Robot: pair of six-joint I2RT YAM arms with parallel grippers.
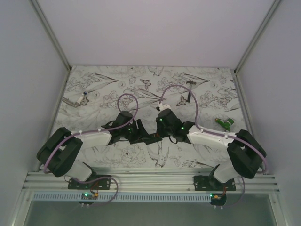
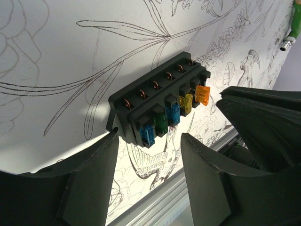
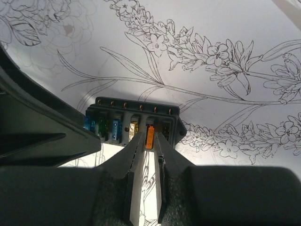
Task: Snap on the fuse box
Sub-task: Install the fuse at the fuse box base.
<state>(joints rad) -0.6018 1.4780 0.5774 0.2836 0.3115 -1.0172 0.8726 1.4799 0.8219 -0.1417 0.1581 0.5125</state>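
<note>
The fuse box (image 2: 155, 101) was in the middle of the flowered table (image 2: 51, 52), in front of the two arms, and it seemed tilted and a little raised. The left gripper (image 2: 150, 137) was part open at its near end, with a gap between the right finger and the box, so the box had no firm support.

The right gripper (image 3: 149, 145) had its jaws nearly together around the orange fuse (image 3: 149, 135). This fuse stood higher than the blue, green and yellow ones beside it (so I judged it was not seated). Whether the tips pressed it or only flanked it, I could not tell.

To do this step well, the right arm should push the fuse straight along its slot, without leaning it to one side. The left grip must resist the push, otherwise the box will turn. A soft squeeze is enough. The push should end when the orange top is level with its neighbours.
</note>
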